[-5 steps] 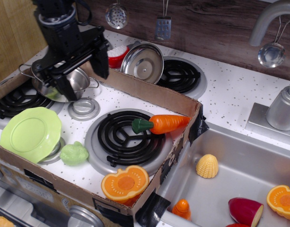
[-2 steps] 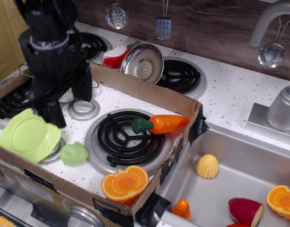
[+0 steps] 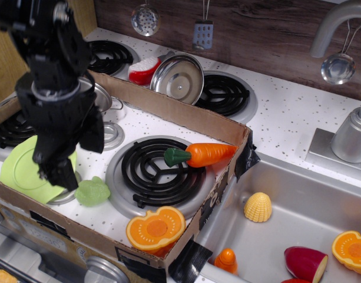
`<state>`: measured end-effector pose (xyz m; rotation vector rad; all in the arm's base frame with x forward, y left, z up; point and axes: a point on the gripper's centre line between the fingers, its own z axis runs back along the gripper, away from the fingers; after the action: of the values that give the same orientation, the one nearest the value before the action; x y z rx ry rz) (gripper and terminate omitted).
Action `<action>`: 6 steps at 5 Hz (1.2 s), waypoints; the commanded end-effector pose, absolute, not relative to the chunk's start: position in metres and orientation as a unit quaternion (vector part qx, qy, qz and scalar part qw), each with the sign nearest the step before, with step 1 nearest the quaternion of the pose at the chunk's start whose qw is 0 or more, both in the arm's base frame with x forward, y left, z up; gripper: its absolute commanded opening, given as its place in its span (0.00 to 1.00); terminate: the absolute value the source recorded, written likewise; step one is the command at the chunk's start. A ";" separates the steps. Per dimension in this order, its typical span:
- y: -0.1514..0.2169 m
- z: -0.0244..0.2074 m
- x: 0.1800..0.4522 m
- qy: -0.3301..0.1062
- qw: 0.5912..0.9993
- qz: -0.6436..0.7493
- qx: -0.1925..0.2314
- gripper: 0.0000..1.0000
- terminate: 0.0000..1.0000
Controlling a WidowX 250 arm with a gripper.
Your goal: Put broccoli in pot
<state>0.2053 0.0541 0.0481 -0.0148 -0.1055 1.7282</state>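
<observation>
The broccoli (image 3: 93, 191), a small pale-green lumpy toy, lies on the stove top at the front left, between the lime-green plate (image 3: 18, 171) and the front burner (image 3: 158, 171). My black gripper (image 3: 74, 158) hangs just above and to the left of it, open and empty, with one finger (image 3: 58, 172) low over the plate's right edge, close to the broccoli. The steel pot (image 3: 103, 97) stands behind the gripper at the back left and is mostly hidden by the arm; only its right rim and a wire handle show.
A carrot (image 3: 201, 154) lies across the front burner. An orange pumpkin half (image 3: 155, 229) sits at the front. A steel lid (image 3: 179, 78) leans behind the cardboard wall (image 3: 186, 115). The sink (image 3: 298, 200) at the right holds a corn piece (image 3: 258, 207) and other toys.
The gripper has moved from above the pot toward the front left and come down, and now hangs over the plate's edge beside the broccoli. Nothing else has moved.
</observation>
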 end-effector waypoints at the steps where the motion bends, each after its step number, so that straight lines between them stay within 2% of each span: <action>1: 0.055 0.045 0.213 -0.057 0.634 0.771 -0.003 1.00 0.00; 3: 0.058 0.037 0.219 -0.058 0.637 0.768 -0.004 1.00 0.00; 6: 0.050 0.012 0.220 -0.036 0.638 0.769 -0.011 1.00 0.00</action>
<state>0.2139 0.0525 0.0072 -0.0095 -0.0598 1.7649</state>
